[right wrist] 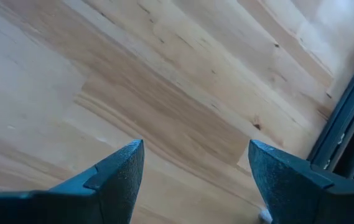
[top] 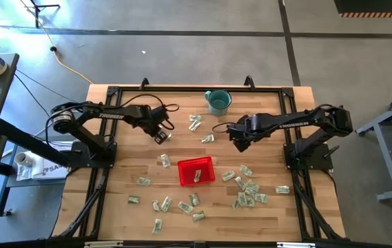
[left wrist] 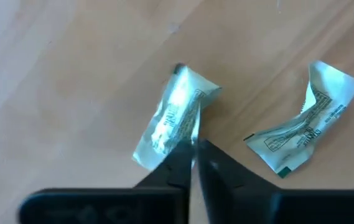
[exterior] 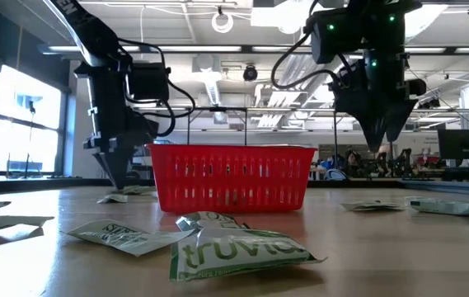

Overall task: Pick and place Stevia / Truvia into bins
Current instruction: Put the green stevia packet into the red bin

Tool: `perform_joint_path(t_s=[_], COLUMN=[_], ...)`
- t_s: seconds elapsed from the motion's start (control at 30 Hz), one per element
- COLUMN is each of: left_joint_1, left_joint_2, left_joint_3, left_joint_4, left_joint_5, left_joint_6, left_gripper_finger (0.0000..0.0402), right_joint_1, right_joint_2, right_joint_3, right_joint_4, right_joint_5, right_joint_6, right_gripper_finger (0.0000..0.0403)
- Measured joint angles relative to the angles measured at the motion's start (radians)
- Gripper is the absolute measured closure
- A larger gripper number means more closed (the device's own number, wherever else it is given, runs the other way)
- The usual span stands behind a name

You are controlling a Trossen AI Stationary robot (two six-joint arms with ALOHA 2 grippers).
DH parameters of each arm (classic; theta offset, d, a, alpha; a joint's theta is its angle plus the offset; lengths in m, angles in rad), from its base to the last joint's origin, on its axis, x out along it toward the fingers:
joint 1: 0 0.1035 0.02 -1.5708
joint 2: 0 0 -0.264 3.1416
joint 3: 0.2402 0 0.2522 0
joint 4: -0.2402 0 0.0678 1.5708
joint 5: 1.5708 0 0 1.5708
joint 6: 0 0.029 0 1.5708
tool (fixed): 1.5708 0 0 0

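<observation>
The sweetener packets are small, pale and green-printed, and they lie scattered over the wooden table, with clusters near the front and to the right. The red mesh basket stands mid-table with one packet inside. My left gripper is left of and beyond the basket, pointing down and shut on a crumpled packet. A second packet lies beside it. My right gripper hangs open over bare wood to the right of and beyond the basket, with its fingers wide apart. My left gripper pinches the crumpled packet between its two fingertips at one long edge, coming from above and pointing down. The packet spreads out past the fingertips. Whether it is clear of the table I cannot tell.
A teal mug stands near the far edge, with a few packets in front of it. One large Truvia packet lies close to the low camera. The black frame rails run along the table's sides.
</observation>
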Motion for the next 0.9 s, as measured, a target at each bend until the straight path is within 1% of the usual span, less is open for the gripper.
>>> perform_joint_path(t_s=[0.07, 0.2, 0.33, 0.5, 0.67, 0.77, 0.83, 0.9], left_joint_1=[0.0, -0.002, -0.04, -0.137, -0.221, -0.255, -0.266, -0.264], left_joint_2=[0.0, -0.001, -0.012, -0.072, -0.108, -0.112, -0.107, -0.095], left_joint_3=[0.0, 0.0, 0.007, 0.061, 0.162, 0.219, 0.239, 0.237], left_joint_4=[-0.002, -0.004, -0.024, -0.042, -0.078, -0.074, -0.072, -0.099], left_joint_5=[0.039, 0.126, 0.155, 0.139, 0.075, 0.071, 0.07, 0.04], left_joint_6=[-0.002, -0.01, -0.04, -0.094, -0.145, -0.16, -0.162, -0.169], left_gripper_finger=[0.0379, 0.0378, 0.0377, 0.0379, 0.0379, 0.0379, 0.0379, 0.0374], right_joint_1=[0.0, 0.0, 0.001, 0.035, 0.065, 0.081, 0.087, 0.088], right_joint_2=[0.0, 0.0, 0.0, 0.0, 0.0, 0.0, -0.008, -0.018], right_joint_3=[0.0, 0.0, 0.0, 0.0, 0.0, -0.002, -0.032, -0.082], right_joint_4=[0.002, 0.014, 0.015, 0.014, -0.005, -0.01, 0.013, 0.043], right_joint_5=[0.005, 0.005, 0.009, 0.041, 0.065, 0.073, 0.056, 0.007], right_joint_6=[-0.004, -0.065, -0.106, -0.137, -0.159, -0.186, -0.191, -0.181], right_gripper_finger=[0.0124, 0.0124, 0.0124, 0.0124, 0.0124, 0.0124, 0.0124, 0.0124])
